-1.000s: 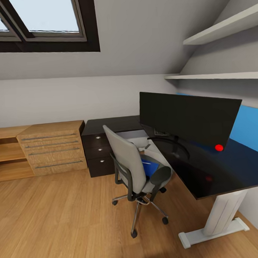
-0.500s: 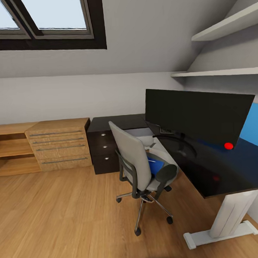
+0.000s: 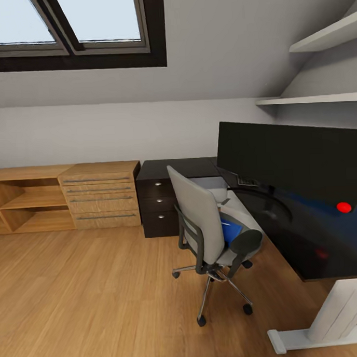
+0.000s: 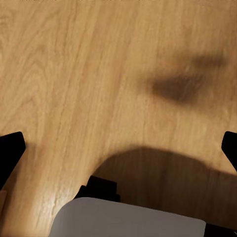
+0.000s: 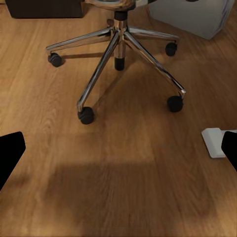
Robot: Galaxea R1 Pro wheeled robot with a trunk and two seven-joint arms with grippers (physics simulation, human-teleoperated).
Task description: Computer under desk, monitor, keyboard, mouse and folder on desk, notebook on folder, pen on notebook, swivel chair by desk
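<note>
The grey swivel chair [image 3: 201, 224] stands beside the black desk [image 3: 311, 245], its back turned to me. A blue folder [image 3: 233, 231] lies on its seat. On the desk stands the wide black monitor [image 3: 292, 160] with a red dot at its lower corner. The chair's chrome star base [image 5: 118, 44] is ahead of my right gripper [image 5: 118, 150], which hangs open over the floor. A light grey box, the computer [image 5: 190, 17], sits just past that base. My left gripper [image 4: 118, 150] is open above bare wooden floor. Keyboard, mouse and notebook are out of view.
A black drawer unit [image 3: 159, 202] closes the desk's far end, with a light wooden shelf bench [image 3: 65, 196] to its left. The desk's white leg [image 3: 340, 309] and its foot [image 5: 215, 141] stand at the near right. Sloped wall, skylight and wall shelves [image 3: 320, 97] are above.
The whole picture has slid to the right, so the camera has turned or moved left. Chair, desk and monitor keep their places relative to each other.
</note>
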